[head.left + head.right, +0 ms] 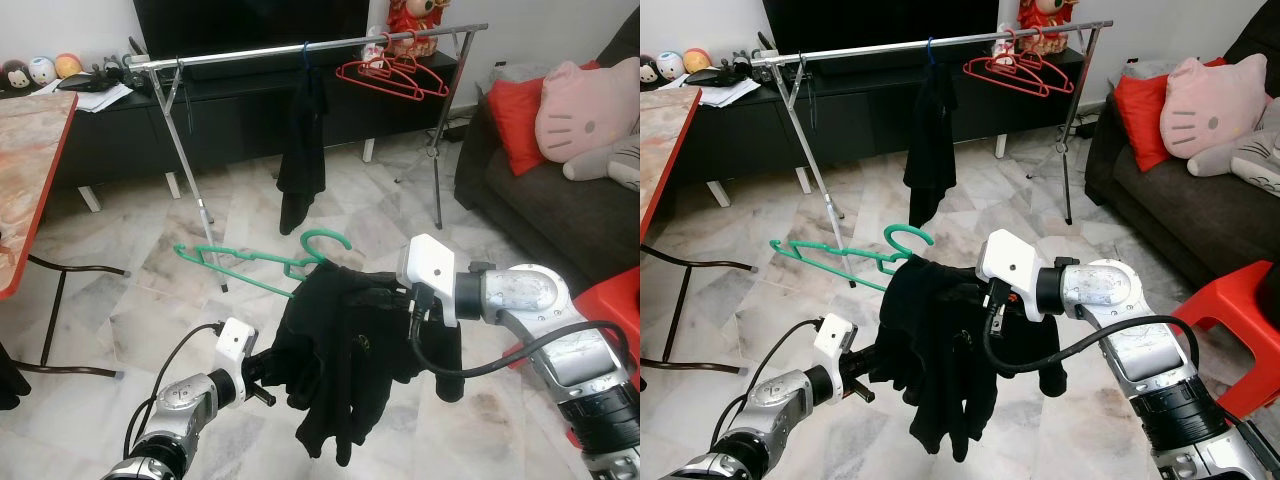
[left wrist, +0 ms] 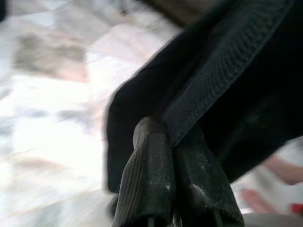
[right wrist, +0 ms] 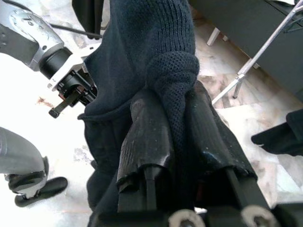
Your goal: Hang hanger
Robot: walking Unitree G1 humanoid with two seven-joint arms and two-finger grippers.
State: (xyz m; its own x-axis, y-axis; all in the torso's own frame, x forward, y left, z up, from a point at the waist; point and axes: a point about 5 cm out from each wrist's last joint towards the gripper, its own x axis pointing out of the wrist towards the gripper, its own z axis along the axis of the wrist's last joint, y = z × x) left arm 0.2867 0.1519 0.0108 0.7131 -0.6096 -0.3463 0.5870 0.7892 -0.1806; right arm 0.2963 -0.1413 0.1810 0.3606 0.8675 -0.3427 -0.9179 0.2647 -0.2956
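Head views: a green hanger [image 1: 262, 262] carries a bunched black garment [image 1: 340, 345] held above the marble floor [image 1: 150, 300]. The right gripper [image 3: 176, 132] grips the garment's top just beside the hanger hook; the left gripper [image 2: 173, 156] pinches its left edge. Beyond the fingers stands a metal clothes rail [image 1: 300, 48] with red hangers [image 1: 395, 70] and a hung dark garment [image 1: 300, 150]. No legible writing is visible.

Left wrist view: fingers [image 2: 147, 179] closed on a ribbed black hem.

Right wrist view: fingers [image 3: 147, 137] clamped either side of a knitted fold.
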